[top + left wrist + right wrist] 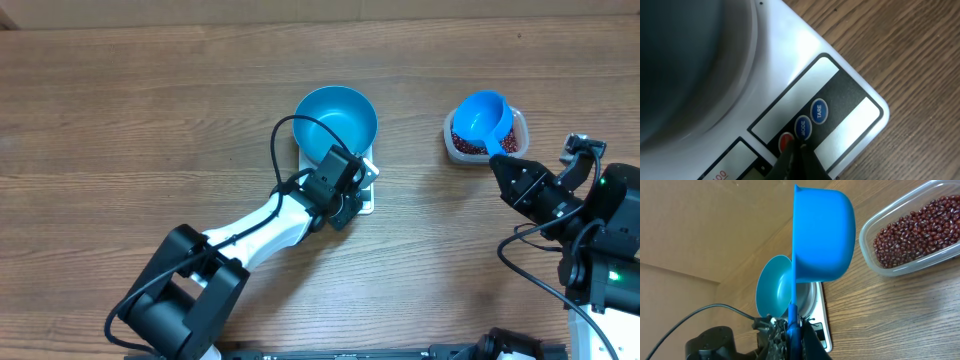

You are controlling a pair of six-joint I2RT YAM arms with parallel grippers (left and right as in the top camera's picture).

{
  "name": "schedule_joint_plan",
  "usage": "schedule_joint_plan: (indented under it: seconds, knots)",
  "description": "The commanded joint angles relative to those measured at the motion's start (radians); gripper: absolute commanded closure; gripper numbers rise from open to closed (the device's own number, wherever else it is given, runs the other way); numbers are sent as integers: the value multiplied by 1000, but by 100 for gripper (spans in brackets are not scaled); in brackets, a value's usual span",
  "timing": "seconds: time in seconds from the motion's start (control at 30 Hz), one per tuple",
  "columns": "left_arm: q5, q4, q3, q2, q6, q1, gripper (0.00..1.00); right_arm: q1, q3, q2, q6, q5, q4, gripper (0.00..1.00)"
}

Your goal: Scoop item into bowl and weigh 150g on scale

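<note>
Surface: brown wooden table (120, 120), grain running left to right, matte finish | Behind: plain tan panel (695, 225) beyond the table's far edge | Light: even, diffuse, faint shadows only

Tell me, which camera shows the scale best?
The left wrist view: the scale fills it, its buttons readable, with the shut left pincer by them. Overhead, the bowl and left pincer cover most of the scale. The right wrist view shows only a white strip of it behind the scoop.
</note>
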Motion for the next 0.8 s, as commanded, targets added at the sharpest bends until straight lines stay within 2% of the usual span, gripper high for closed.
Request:
schedule_joint_plan:
  seconds: [0.0, 0.17, 0.77]
  knots:
    - [-31, 16, -6, 19, 22, -2, 96, -4, 37, -12, -15, -7, 2, 96]
    - [-71, 20, -6, 19, 23, -2, 96, -4, 37, -12, -15, -7, -6, 96]
    - [-63, 27, -7, 19, 22, -2, 96, -4, 37, -12, -18, -7, -18, 96]
